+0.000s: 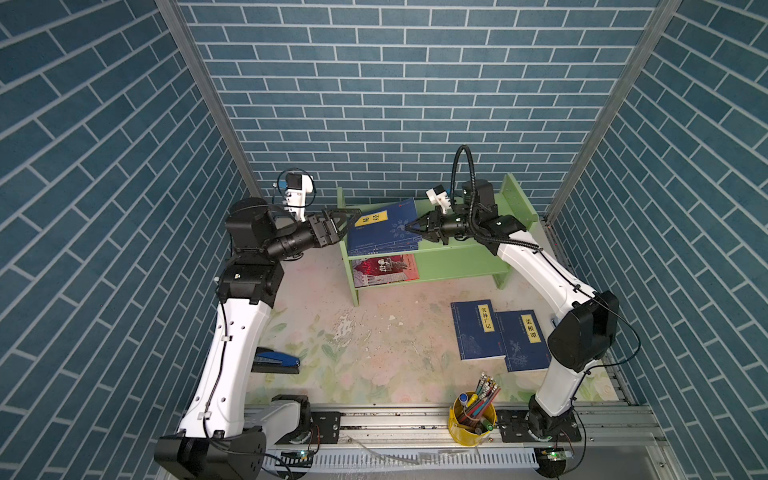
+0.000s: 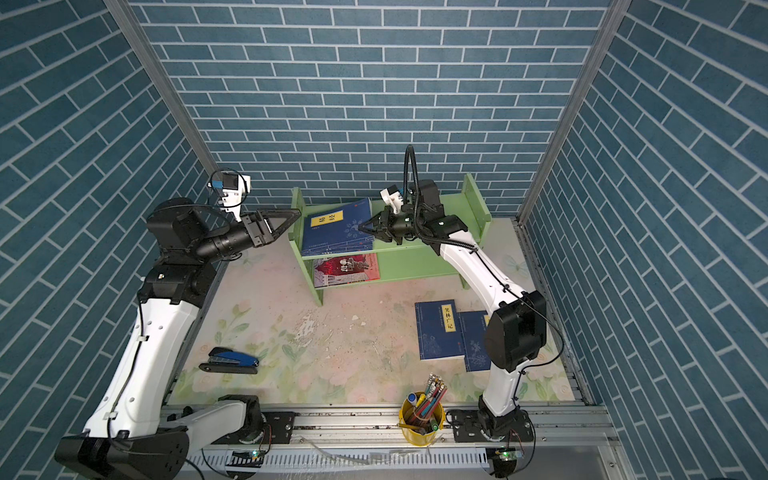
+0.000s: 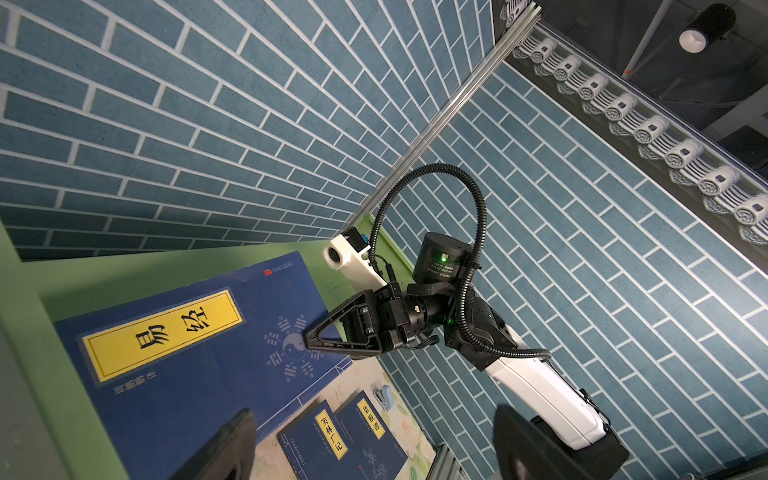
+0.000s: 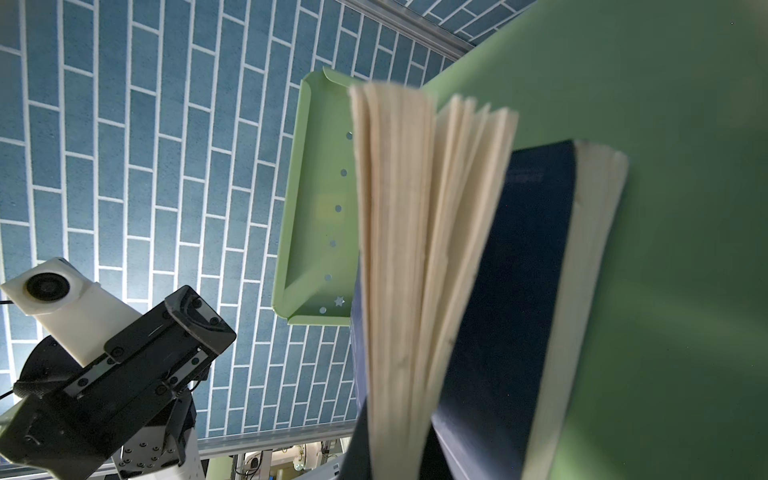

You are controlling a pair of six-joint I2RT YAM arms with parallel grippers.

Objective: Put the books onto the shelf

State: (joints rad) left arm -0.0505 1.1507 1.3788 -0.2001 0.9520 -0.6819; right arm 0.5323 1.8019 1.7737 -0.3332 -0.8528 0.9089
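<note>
Books, nearest first: two navy ones are lying flat, covers up, toward the near right corner of the surface [image 1: 374, 340]. They are sitting just behind a yellow pen cup [image 1: 471, 417], which is standing at the near edge. The left flat book [image 1: 478, 330] and the right flat book [image 1: 524, 341] are overlapping along their meeting edges, yellow labels showing. A blue stapler [image 1: 276, 360] is lying near the left edge, partly hidden by the left arm in a top view.

The shelf [image 1: 457, 259] is standing along the far edge. The red-and-grey book [image 1: 384, 269] is lying cover up at the left end of its lower tier. The upper navy book [image 1: 376, 232] is sitting tilted at the left end of the upper tier, with its right side raised.

The right gripper [image 1: 407, 227] is pinching that raised side, fingers pressed nearly together. In the right wrist view the pages [image 4: 399, 249] are fanning out from the grip. A second navy cover [image 4: 511, 291] with its own page block is showing just beside them; whether it is a separate book I cannot tell.

The left gripper [image 1: 353, 218] is hanging by the shelf's left side panel [image 1: 341, 199], higher than the upper tier. Its fingers [image 3: 224, 444] are spreading wide and gripping nothing. Contact with the panel: cannot tell.
</note>
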